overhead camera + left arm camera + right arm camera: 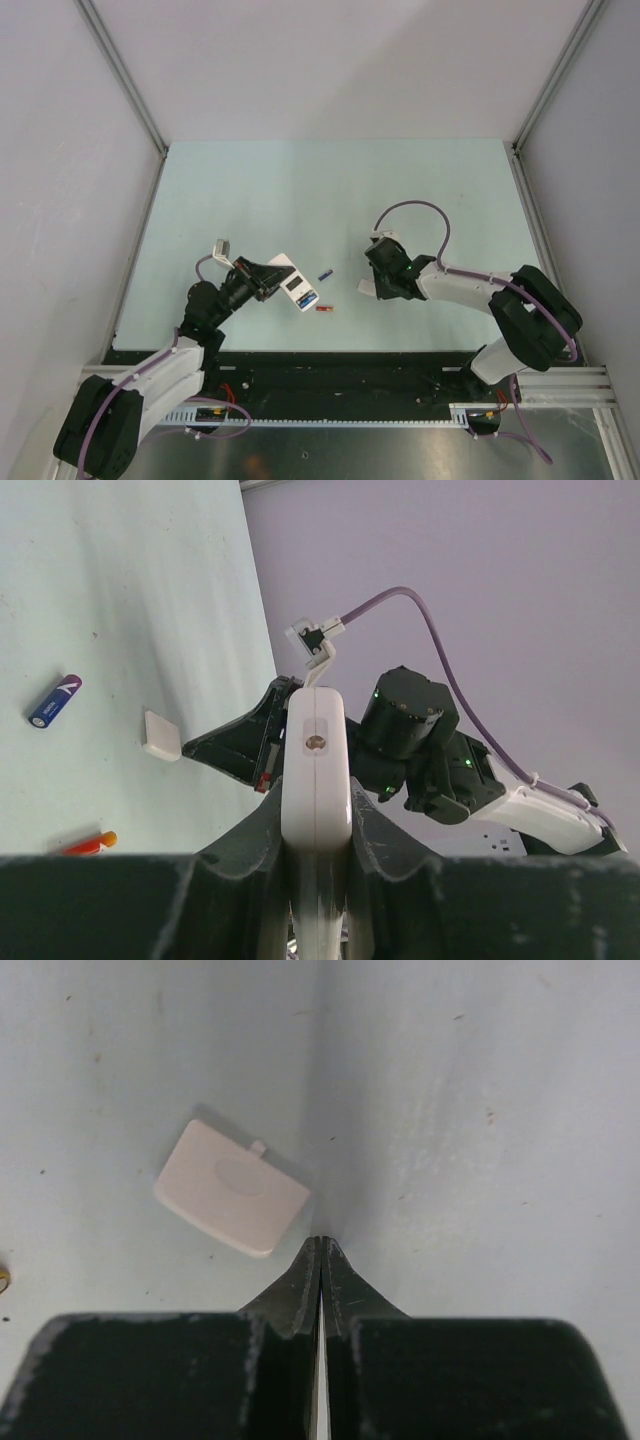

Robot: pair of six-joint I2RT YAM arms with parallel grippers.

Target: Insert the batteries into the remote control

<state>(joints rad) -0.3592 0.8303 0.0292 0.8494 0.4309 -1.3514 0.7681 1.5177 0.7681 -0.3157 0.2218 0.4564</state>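
White remote control (316, 770) is pinched edge-on in the left gripper (272, 279). Red battery (323, 308) lies loose just beside it, and the dark blue-purple battery (325, 274) is a bit further out. The battery cover (232, 1188) lies flat on the table (300, 190), next to the right gripper (320, 1252), whose tips are pressed together around nothing. So the cover's off, but I'd say most of the loading is left.

The remote control (316, 740) sits in the left gripper (316, 820). Off to that gripper's right lie a nearer battery (85, 843) and a farther battery (55, 700), apart. The cover (232, 1188) rests just ahead-left of the right gripper (320, 1245), seemingly not touching it.
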